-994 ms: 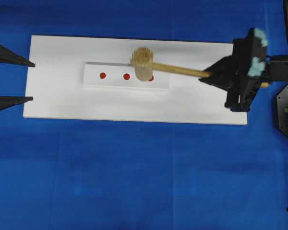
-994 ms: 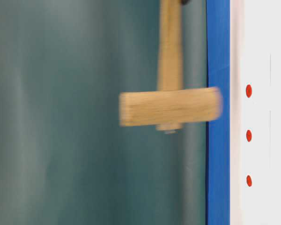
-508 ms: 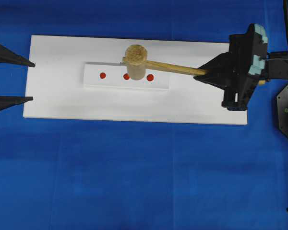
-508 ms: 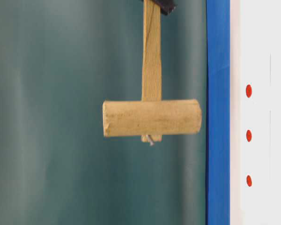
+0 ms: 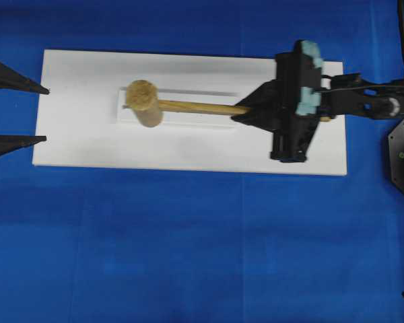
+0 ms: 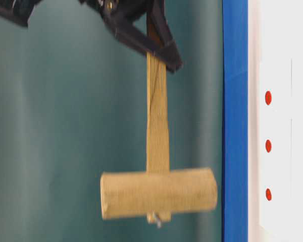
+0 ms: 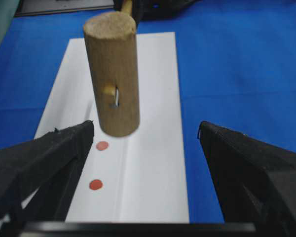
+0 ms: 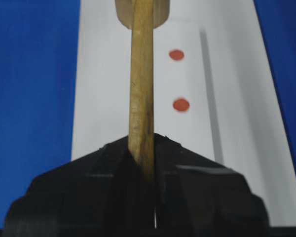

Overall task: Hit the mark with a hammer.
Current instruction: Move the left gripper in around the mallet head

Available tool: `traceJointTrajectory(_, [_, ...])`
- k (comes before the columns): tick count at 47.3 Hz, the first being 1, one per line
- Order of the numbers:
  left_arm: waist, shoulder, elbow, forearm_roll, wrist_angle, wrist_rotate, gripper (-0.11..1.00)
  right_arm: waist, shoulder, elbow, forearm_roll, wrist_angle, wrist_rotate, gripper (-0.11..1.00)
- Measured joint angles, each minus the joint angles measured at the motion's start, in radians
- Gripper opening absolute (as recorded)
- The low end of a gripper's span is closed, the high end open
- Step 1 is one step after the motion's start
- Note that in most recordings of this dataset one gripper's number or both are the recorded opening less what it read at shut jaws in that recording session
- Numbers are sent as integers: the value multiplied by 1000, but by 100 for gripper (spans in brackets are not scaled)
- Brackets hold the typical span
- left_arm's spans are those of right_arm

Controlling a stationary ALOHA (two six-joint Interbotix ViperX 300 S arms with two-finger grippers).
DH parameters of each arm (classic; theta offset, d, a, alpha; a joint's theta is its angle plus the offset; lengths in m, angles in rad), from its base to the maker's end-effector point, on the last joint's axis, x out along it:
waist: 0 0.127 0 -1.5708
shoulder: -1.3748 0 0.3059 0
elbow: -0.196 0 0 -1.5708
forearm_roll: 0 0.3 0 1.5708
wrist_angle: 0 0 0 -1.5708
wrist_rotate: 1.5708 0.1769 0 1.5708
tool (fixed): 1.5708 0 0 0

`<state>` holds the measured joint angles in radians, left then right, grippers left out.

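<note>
The right pincer (image 5: 252,113) is clamped on the handle of the hammer (image 5: 182,106), whose head hangs above the white board (image 5: 188,151), over its marked strip; the left pincer (image 7: 145,148) stands apart. The hammer looks stiff, light and head-heavy; I judge a hold far down the flat handle swings best.

From overhead, the hammer (image 5: 163,105) is covering every red mark on the raised white strip (image 5: 188,116). Its handle's far end is disappearing inside the right gripper (image 5: 242,111). The left gripper (image 5: 46,114) is being cut off by the picture's edge, only fingertips showing.
</note>
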<state>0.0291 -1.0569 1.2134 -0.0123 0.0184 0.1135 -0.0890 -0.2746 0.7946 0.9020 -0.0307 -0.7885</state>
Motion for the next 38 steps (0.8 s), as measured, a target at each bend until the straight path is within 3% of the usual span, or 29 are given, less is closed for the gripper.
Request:
traceJointTrajectory(10, [0,0,0,2,0,0,85,23,91,-91,-25,3,0,1])
traceJointTrajectory(23, [0,25,0,0,-11,0,85,26,106,-109,-31,6,0,1])
traceJointTrajectory(38, [2,259,-3,0,-242,-2,86,26,106,-109,-31,8,0,1])
